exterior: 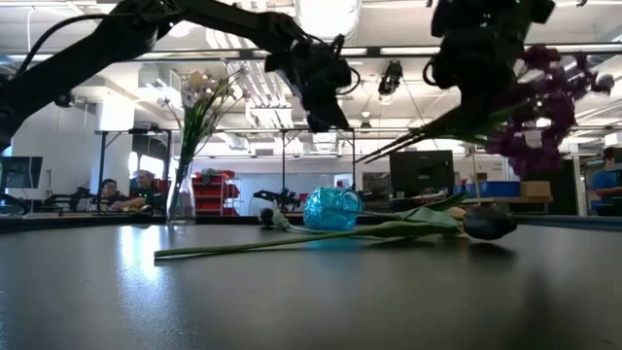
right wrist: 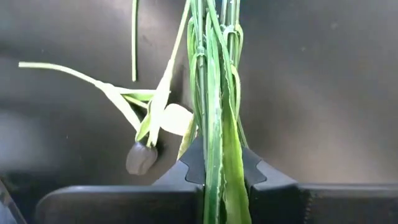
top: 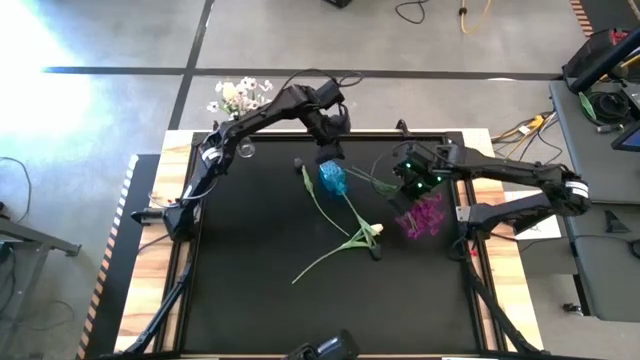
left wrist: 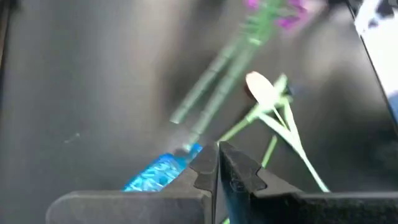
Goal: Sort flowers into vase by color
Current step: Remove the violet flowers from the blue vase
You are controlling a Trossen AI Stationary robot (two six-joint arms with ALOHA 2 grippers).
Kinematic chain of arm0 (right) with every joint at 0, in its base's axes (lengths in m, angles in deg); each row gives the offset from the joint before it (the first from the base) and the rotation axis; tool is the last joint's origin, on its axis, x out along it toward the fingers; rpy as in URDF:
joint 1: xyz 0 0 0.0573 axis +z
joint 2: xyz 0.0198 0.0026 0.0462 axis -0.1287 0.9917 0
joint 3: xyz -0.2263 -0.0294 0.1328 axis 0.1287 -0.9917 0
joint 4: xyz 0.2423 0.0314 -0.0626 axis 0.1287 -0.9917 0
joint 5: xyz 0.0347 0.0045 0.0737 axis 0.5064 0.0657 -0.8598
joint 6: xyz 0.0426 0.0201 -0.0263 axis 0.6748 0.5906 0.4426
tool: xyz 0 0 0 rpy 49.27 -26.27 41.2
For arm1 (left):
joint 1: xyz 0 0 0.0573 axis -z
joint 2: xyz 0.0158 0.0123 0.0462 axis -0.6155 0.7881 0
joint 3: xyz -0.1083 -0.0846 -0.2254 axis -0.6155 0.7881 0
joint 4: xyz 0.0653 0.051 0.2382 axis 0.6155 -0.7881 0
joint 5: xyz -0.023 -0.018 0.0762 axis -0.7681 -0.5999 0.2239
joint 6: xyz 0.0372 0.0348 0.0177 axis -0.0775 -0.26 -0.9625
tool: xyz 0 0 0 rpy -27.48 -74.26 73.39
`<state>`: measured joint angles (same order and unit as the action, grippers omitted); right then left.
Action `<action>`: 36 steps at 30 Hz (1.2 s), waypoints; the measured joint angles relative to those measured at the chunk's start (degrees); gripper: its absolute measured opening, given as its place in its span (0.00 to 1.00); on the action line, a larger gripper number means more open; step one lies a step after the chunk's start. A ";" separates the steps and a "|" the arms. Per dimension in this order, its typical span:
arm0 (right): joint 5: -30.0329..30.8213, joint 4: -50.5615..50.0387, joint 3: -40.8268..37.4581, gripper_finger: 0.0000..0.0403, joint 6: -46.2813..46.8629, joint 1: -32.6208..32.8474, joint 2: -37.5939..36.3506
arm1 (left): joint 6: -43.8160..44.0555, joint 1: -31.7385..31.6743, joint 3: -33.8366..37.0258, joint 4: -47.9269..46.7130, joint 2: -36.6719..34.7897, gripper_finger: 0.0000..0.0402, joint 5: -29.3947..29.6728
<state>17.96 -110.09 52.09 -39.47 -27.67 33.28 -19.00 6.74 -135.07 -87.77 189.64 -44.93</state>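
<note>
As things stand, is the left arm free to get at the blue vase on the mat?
Probably yes: the left tool, shut and empty, hangs just above the blue vase with nothing between; the right tool holds magenta flowers off to the side.

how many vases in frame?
2. A clear vase holding white flowers stands at the table's far left corner; a blue vase sits mid-table under the left gripper. None obviously hidden.

The left gripper (top: 331,152) hangs above the table's far middle, fingers closed together. The right gripper (top: 403,190) is raised at the right, fingers clamped.
</note>
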 joint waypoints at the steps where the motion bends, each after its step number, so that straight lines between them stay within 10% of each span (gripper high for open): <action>1: 0.04 1.61 -1.53 0.05 0.65 0.00 -0.82 | -2.71 0.23 0.30 -1.21 -0.75 0.00 -0.02; 12: 1.01 5.14 -7.20 0.06 2.90 -2.95 -4.43 | -8.60 1.23 26.73 4.59 -15.69 0.00 -1.00; 24: 4.63 12.78 -9.47 0.07 0.85 -8.64 8.05 | 10.53 3.43 53.59 33.34 -31.91 0.00 4.01; 36: 10.13 5.57 -2.73 0.49 -0.22 -9.14 7.98 | 18.29 2.61 66.91 45.34 -43.66 0.00 5.38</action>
<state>28.09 -104.52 49.36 -39.69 -36.80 41.26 -0.71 9.34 -68.16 -42.43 145.98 -39.55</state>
